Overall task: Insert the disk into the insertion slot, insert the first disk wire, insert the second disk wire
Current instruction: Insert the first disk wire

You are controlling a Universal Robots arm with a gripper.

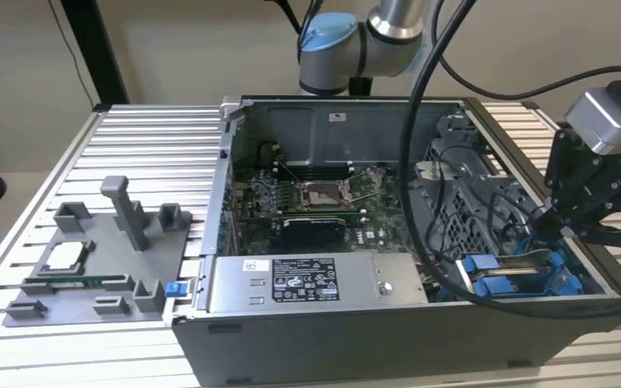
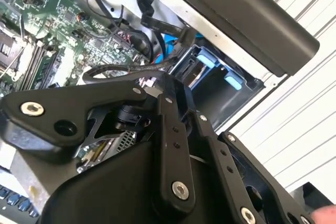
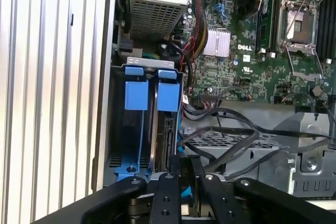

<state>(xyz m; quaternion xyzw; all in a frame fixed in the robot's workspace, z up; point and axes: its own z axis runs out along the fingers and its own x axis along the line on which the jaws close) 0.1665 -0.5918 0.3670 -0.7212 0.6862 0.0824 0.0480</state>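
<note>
Where the gripper stands, exterior view: the gripper [image 1: 556, 220] reaches down over the open computer case [image 1: 322, 339] at the exterior view's right, just above the insertion slot [image 1: 521, 283].
Slot, exterior view: a grey bay with blue tabs [image 1: 481, 265], just beside the power supply [image 1: 300, 283].
Table, exterior view: the case stands on a slatted table [image 1: 149, 145]. A grey parts tray [image 1: 95, 267] lies well apart at the exterior view's left.
Gripper, second wrist view: the fingers [image 2: 167, 114] are set narrow, with their tips at the end of a black cable [image 2: 113, 69]. A firm clamp on it cannot be confirmed.
Slot, second wrist view: two blue tabs mark the end near the gripper.
Disk, first wrist view: the disk [image 3: 168, 136] sits on edge inside the slot, under the tab nearer the circuit board [image 3: 247, 61].
Gripper, first wrist view: it is at the slot's end opposite the tabs, just beside the disk's end, where black cables meet.
</note>
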